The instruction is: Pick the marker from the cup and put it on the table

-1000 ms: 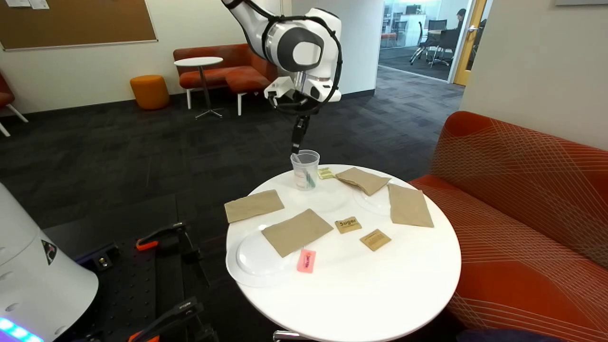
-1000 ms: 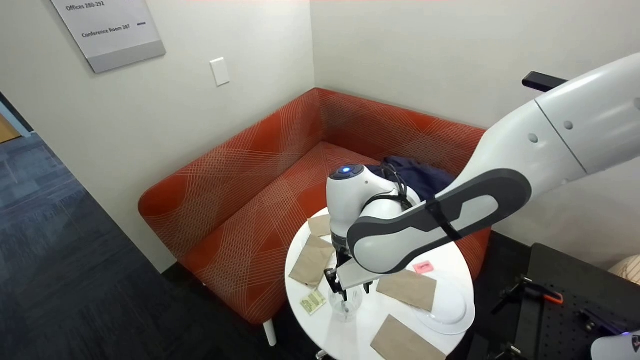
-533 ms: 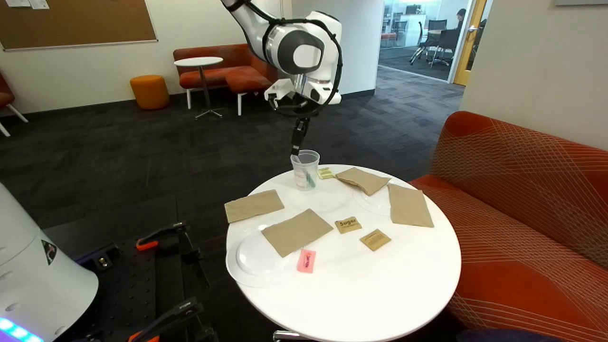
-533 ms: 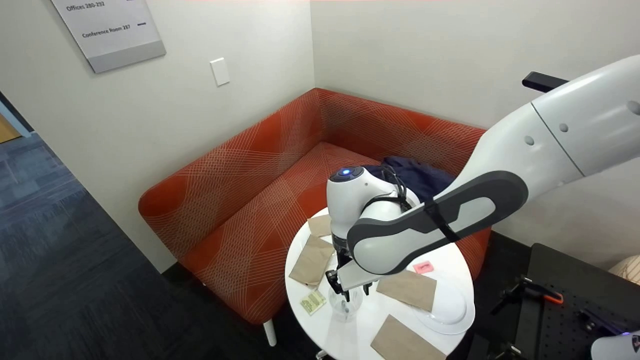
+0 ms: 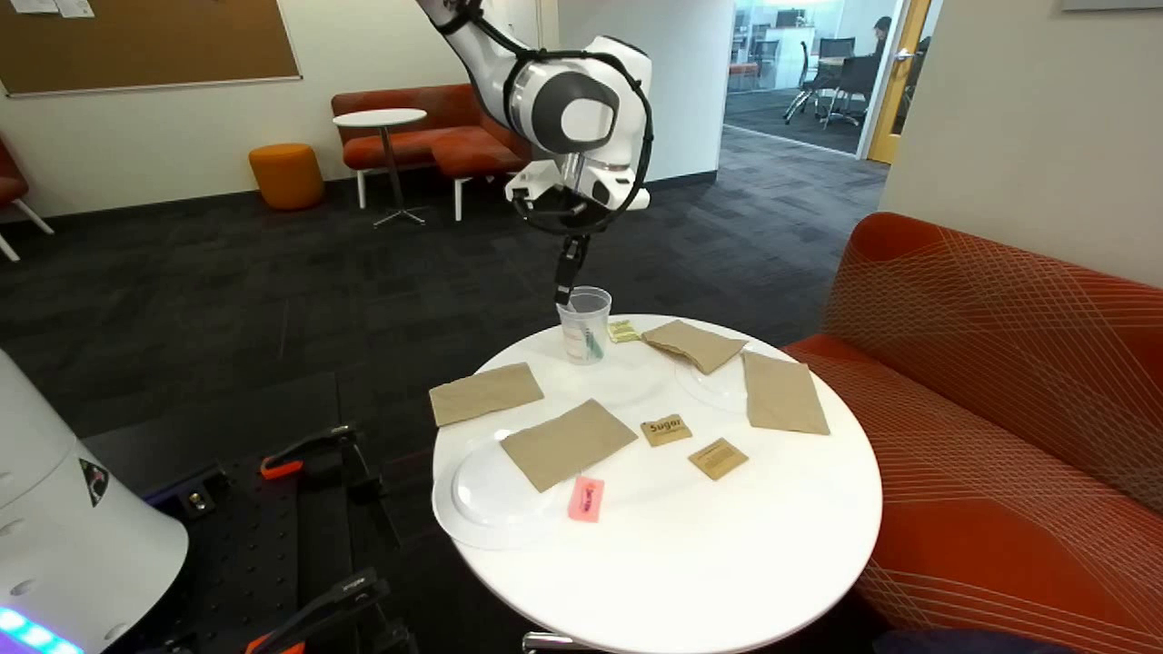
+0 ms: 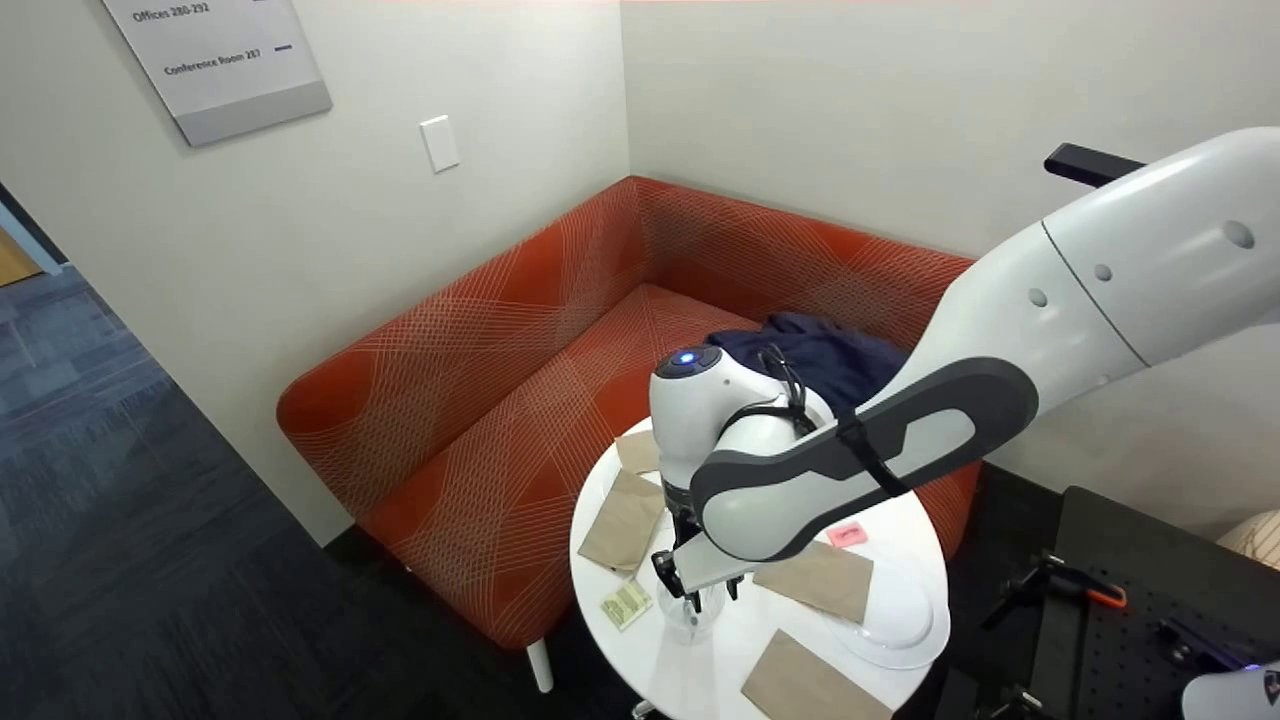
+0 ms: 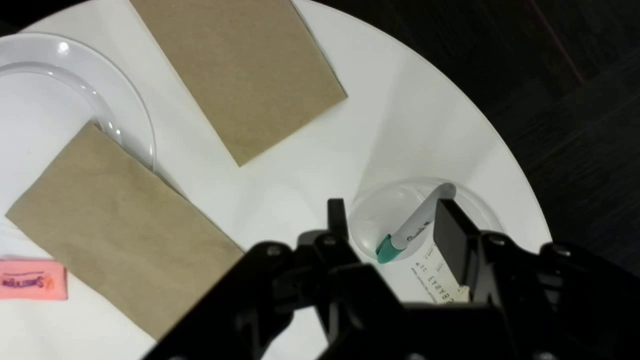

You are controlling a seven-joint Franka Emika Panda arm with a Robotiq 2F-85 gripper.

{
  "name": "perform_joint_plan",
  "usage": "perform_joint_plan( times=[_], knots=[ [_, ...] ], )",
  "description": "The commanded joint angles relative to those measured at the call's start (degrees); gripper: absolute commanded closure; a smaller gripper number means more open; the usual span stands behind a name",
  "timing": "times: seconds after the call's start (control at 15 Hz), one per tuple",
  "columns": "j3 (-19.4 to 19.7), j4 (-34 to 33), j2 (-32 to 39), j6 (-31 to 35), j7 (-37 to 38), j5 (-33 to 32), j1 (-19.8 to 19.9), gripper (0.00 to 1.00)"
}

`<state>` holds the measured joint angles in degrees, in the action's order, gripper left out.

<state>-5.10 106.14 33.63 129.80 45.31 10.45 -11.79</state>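
A clear plastic cup stands upright near the edge of the round white table; it also shows in the wrist view. A grey-white marker with a green cap leans inside the cup, cap end down. The green end shows through the cup wall in an exterior view. My gripper is open, with its two fingers apart above the cup. The right finger covers part of the marker's upper side in the wrist view; the left finger is beside the cup rim. In an exterior view the gripper is at the rim.
Brown napkins and clear plates lie on the table. A pink packet, sugar packets and a yellow-green packet also lie there; the last is beside the cup. A red sofa borders the table.
The arm and gripper have moved down a little, bringing the fingertips lower at the cup's rim. The cup and marker have not visibly moved.
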Motion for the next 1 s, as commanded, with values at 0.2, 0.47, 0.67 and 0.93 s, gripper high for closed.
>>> perform_joint_plan(
  times=[0.2, 0.47, 0.67, 0.93],
  knots=[
    [0.97, -2.01, 1.19, 1.14, 0.26, 0.74, -0.83, 0.54],
    [1.24, -3.07, 1.77, 1.32, 0.65, 0.61, -0.99, 0.53],
    [1.53, -3.43, 2.34, 2.33, 1.52, 0.51, -1.33, 0.53],
    [2.11, -3.45, 3.64, 5.34, 3.54, -0.02, -2.29, 0.53]
  ],
)
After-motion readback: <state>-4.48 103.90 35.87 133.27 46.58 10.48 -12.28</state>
